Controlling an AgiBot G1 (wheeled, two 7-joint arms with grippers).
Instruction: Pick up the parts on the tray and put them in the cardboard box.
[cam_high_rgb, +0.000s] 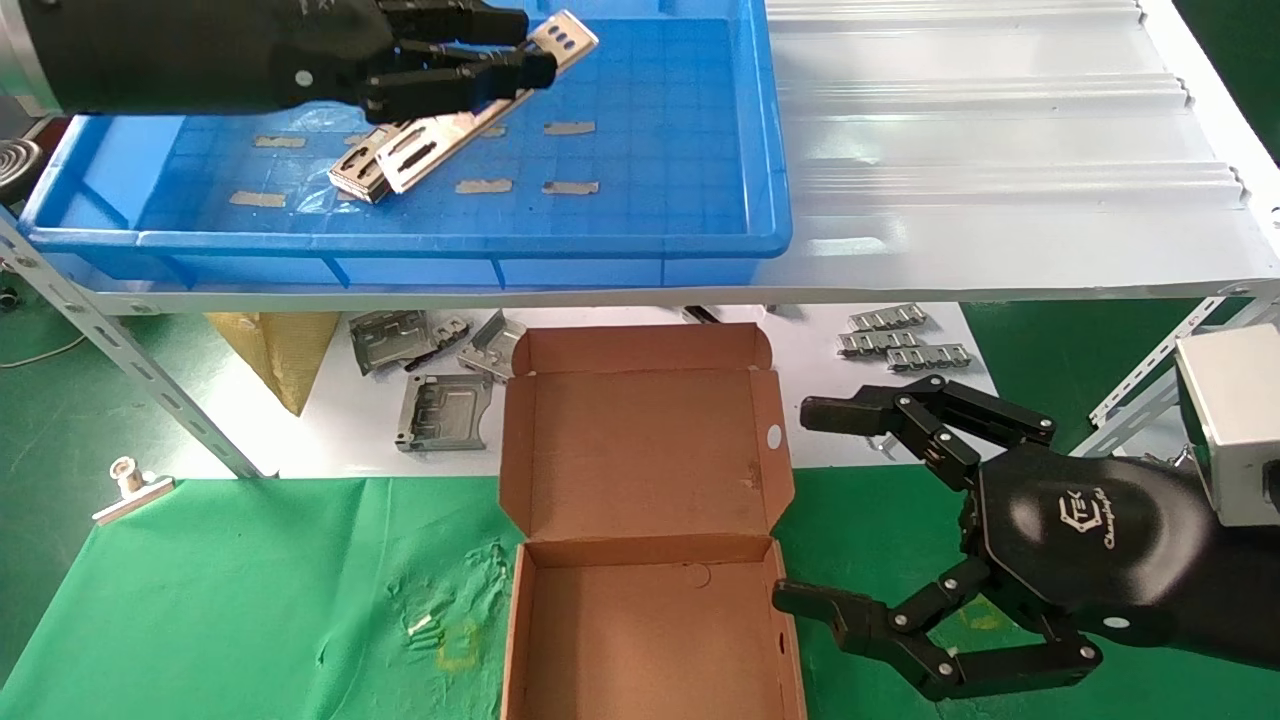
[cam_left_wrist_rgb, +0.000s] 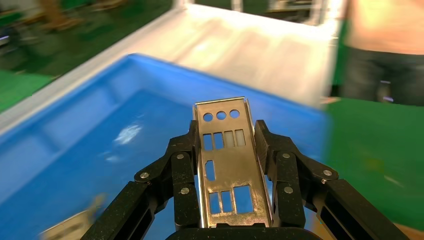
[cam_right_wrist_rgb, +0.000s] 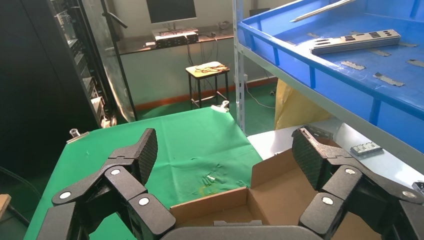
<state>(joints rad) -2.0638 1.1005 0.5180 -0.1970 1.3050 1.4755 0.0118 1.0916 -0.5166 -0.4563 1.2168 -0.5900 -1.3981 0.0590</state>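
**A:** What is seen nearest the robot?

**B:** The cardboard box (cam_high_rgb: 645, 560) is shown open on the green cloth (cam_high_rgb: 250, 590), its hinged lid folded back flat toward the shelf and its brown floor bare. The right gripper (cam_high_rgb: 790, 510) is held just beside the box's right wall, fingers spread wide and nothing between them. Open cloth is left on the box's left side.

**A:** And beyond the box?

**B:** Squarer grey brackets (cam_high_rgb: 440, 410) and small ridged strips (cam_high_rgb: 900, 345) are laid on the white surface under the shelf, apart from the box lid.

**A:** Where are the parts?

**B:** Higher and farther off, in the blue tray (cam_high_rgb: 600, 245) on the shelf, beside the white corrugated sheet (cam_high_rgb: 1000, 150). One part (cam_left_wrist_rgb: 225, 165) is clamped between the fingers of the left gripper (cam_high_rgb: 530, 45) near the tray's far rim: a thin, long silver plate, punched with three round holes at its tip and rows of small rectangular cut-outs below. It appears to be lifted off the floor, though that cannot be confirmed from the head view. More plates (cam_high_rgb: 400, 160) are stacked slantwise on the gridded floor beneath the gripper.

**A:** How much room is left in the tray?

**B:** Its right half is occupied only by scraps of beige tape (cam_high_rgb: 570, 187).
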